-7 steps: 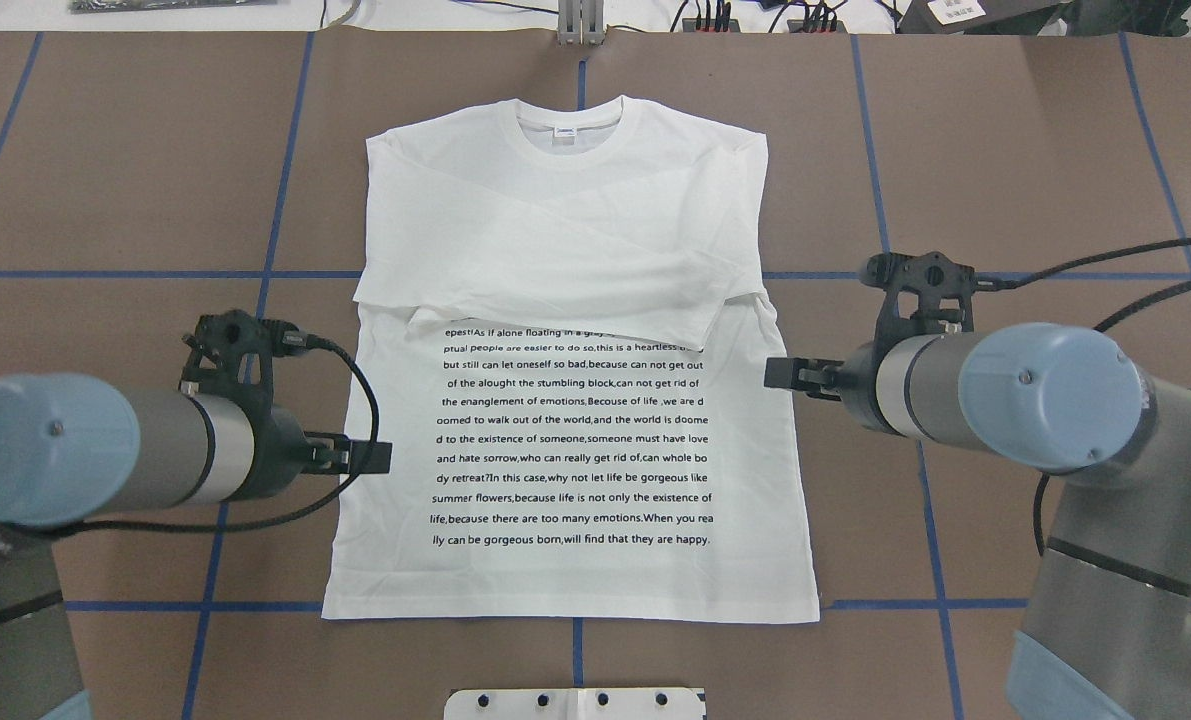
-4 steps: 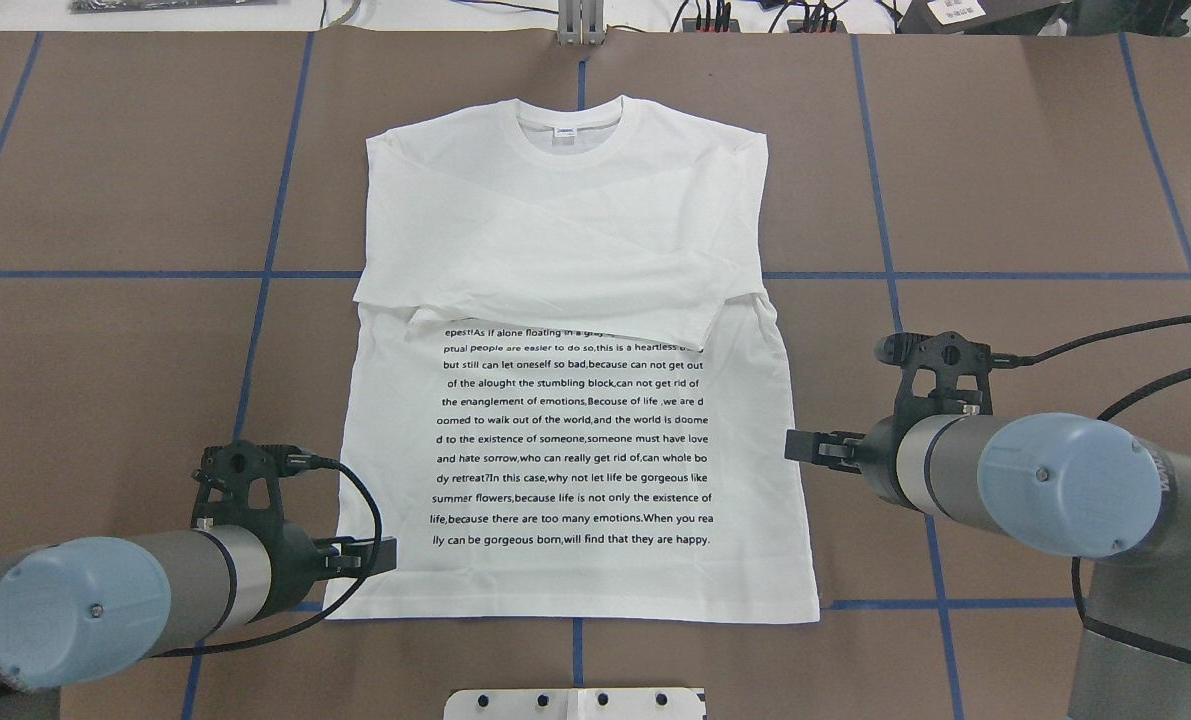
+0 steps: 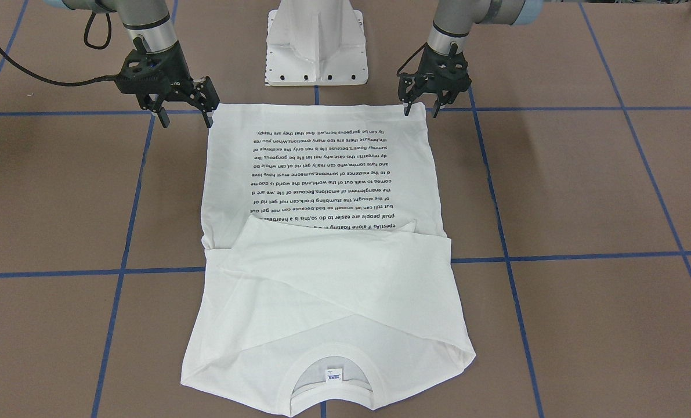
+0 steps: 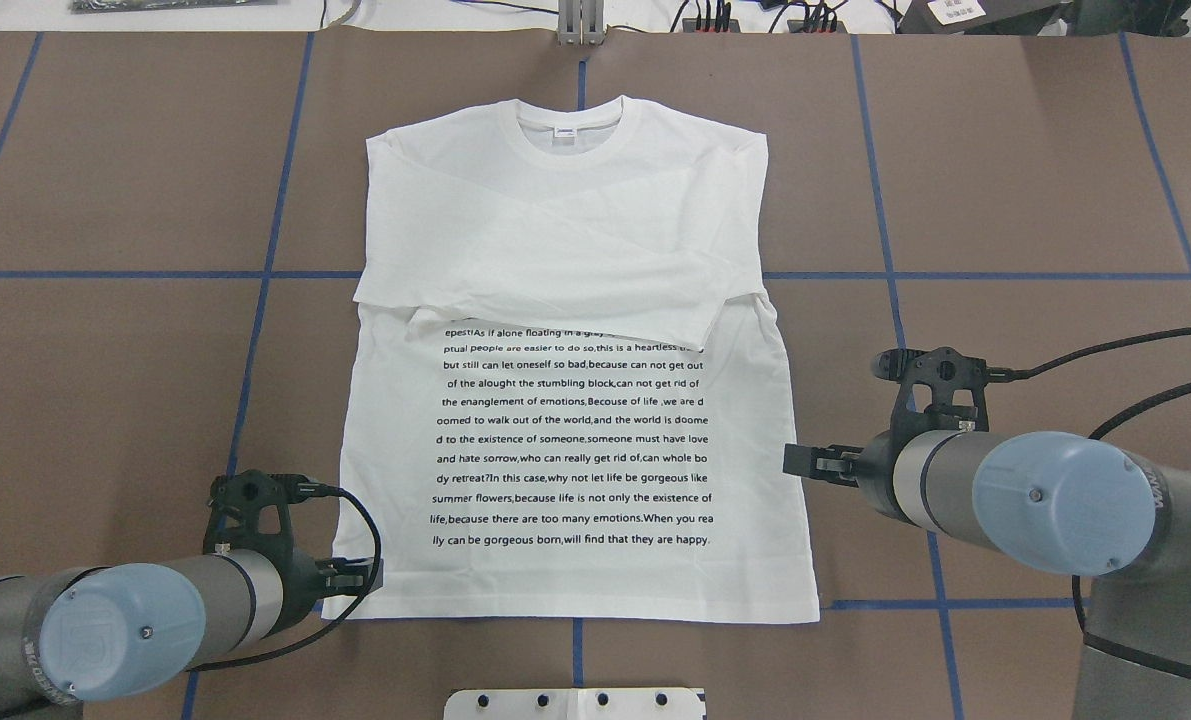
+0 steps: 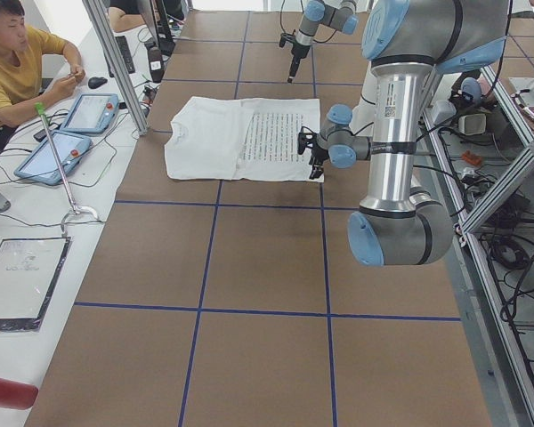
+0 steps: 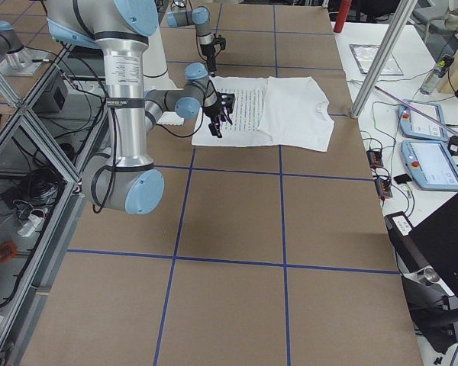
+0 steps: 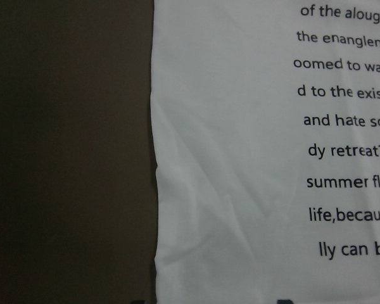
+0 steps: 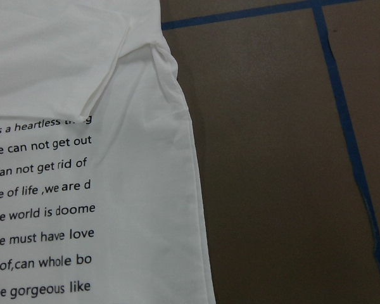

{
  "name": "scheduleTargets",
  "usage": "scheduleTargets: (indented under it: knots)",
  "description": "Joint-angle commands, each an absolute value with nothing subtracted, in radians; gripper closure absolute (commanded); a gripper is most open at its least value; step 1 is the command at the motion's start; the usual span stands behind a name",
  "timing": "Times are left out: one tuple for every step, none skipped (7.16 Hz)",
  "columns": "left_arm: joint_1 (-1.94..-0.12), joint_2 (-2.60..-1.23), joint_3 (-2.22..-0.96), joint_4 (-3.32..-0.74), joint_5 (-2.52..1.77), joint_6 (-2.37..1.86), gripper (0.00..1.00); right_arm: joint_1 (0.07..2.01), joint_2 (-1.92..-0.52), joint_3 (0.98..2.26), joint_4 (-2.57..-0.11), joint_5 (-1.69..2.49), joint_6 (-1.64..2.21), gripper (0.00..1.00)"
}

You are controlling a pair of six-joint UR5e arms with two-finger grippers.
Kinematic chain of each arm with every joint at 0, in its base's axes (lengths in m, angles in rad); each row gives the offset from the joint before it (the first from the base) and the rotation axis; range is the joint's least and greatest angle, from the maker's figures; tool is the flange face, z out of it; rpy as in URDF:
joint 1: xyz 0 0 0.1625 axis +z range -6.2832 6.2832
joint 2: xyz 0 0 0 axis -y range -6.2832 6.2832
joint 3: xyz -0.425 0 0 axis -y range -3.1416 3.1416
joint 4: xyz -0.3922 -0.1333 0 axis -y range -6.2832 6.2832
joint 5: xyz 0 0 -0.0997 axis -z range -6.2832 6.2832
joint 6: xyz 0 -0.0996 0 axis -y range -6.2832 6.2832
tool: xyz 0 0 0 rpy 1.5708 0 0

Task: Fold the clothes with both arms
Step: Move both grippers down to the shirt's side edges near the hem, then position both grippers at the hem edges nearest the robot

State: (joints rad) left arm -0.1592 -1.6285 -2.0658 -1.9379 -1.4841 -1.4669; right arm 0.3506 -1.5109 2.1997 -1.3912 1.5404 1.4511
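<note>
Left jaws reached shirt (image 4: 575, 250) hem corner; right jaws just outside.

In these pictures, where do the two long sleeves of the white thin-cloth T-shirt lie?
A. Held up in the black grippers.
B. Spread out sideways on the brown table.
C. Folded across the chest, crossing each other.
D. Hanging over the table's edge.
C: on the white thin-cloth T-shirt, both long sleeves lie crossed over the chest, and their lower edge covers the top line of the black printed text.
</note>
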Motion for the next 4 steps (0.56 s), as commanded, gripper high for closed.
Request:
scheduleTargets:
  knots:
    - [-0.132,-1.626,-2.062,-1.936,-1.483,-1.466,0.30,0.350,-1.511,2.200,-1.391,1.540,1.451,0.00]
    - [-0.123,-1.628,-2.063,-1.936,-1.483,-1.466,0.36,0.350,-1.511,2.200,-1.391,1.540,1.451,0.00]
    - [-0.111,-1.625,-2.062,-1.936,-1.483,-1.466,0.45,0.350,-1.511,2.200,-1.391,1.540,1.451,0.00]
    - [-0.110,-1.624,-2.062,-1.934,-1.483,-1.468,0.47,0.350,-1.511,2.201,-1.391,1.540,1.451,0.00]
